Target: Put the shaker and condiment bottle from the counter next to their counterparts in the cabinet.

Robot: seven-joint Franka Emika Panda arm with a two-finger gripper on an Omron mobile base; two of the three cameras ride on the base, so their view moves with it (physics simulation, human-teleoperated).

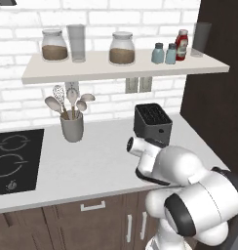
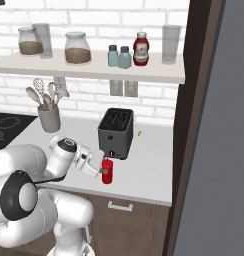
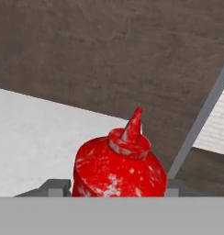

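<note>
The red condiment bottle (image 2: pixel 107 171) stood upright on the surface (image 2: pixel 149 160), low in the middle of the frame, beside the toaster (image 2: pixel 115 132). The gripper (image 2: pixel 103 171) had one of its fingers (image 3: pixel 54 187) on each side, but I could not tell if they squeezed it. Both shakers (image 2: pixel 119 56) already sat together on the cabinet (image 2: pixel 94 71) shelf near the labelled bottle (image 2: pixel 140 49).

Light is even and bright across my base views, no glare. The shelf (image 1: pixel 116 68) throws no visible shadow on the brick below it. My hand view is coarse up close: the red bottle (image 3: pixel 118 167) looks blotchy, background texture smeared.
</note>
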